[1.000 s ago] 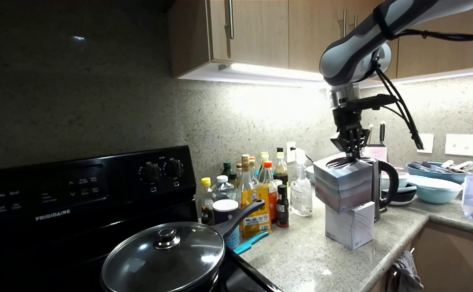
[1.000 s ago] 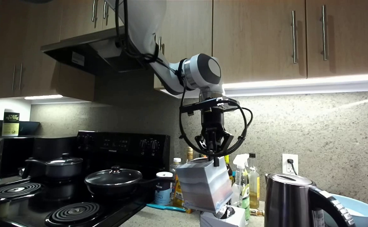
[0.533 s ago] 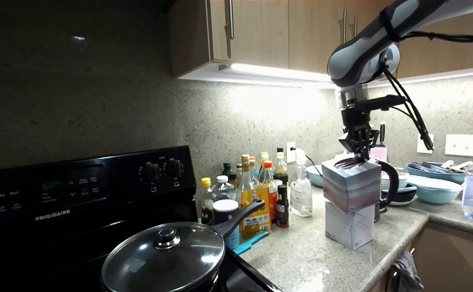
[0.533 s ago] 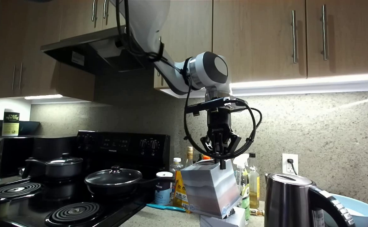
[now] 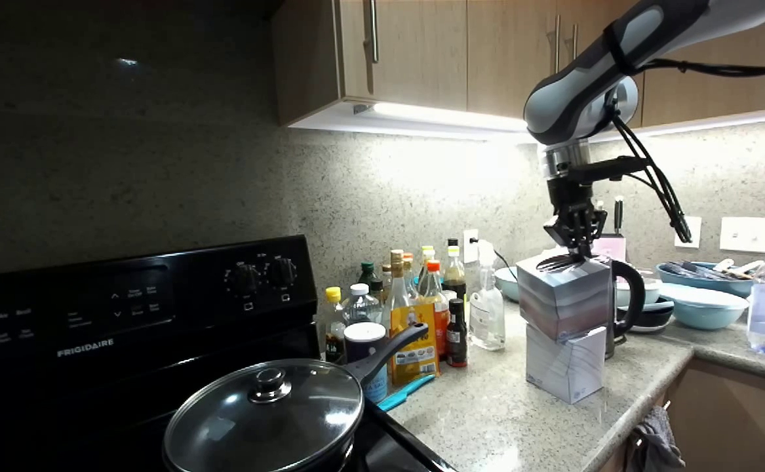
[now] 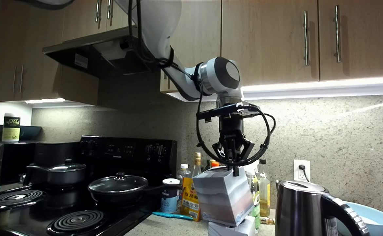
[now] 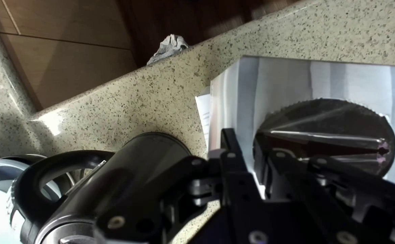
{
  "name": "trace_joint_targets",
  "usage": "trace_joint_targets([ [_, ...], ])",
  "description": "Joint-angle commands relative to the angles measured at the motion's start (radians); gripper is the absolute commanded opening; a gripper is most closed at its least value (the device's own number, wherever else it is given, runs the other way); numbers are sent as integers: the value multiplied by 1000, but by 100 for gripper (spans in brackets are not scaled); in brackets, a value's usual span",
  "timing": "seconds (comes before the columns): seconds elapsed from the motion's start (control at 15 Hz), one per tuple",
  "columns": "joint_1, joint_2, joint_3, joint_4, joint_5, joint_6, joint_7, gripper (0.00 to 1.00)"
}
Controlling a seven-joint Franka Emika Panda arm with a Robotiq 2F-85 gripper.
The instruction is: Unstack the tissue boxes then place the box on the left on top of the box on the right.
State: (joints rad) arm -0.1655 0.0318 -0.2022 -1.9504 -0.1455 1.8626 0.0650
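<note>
The upper tissue box [image 5: 562,301], with grey, blue and pink wavy bands, hangs tilted from my gripper [image 5: 577,252]; it also shows in an exterior view [image 6: 224,198] and in the wrist view [image 7: 282,78]. My gripper [image 6: 232,170] is shut on its top edge beside the oval opening; in the wrist view the fingers [image 7: 243,140] straddle the edge wall, one inside the opening. The white tissue box [image 5: 566,367] stands on the counter directly below; its top also shows [image 6: 227,229], and a corner of it [image 7: 202,108]. I cannot tell whether the boxes touch.
A dark metal kettle [image 6: 299,209] stands close by, and also shows in the wrist view [image 7: 143,169]. A spray bottle [image 5: 487,308] and several sauce bottles stand along the wall. A lidded pan [image 5: 264,406] sits on the stove. The counter's front edge [image 5: 644,410] is near the boxes.
The gripper and held box moved right in both exterior views, then slightly back left in an exterior view. The held box still hangs tilted over the white box, which has not moved.
</note>
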Motion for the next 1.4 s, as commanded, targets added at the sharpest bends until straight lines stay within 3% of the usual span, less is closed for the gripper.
trace_joint_targets([
  [0.0, -13, 37, 1, 45, -15, 19, -28, 4],
  [0.73, -28, 118, -11, 88, -118, -42, -192, 4],
  [1.2, -17, 132, 1, 101, -156, -39, -220, 4],
  [1.27, -14, 132, 4, 102, -166, -37, -217, 39],
  [1.33, -12, 132, 7, 103, -173, -37, -212, 40],
])
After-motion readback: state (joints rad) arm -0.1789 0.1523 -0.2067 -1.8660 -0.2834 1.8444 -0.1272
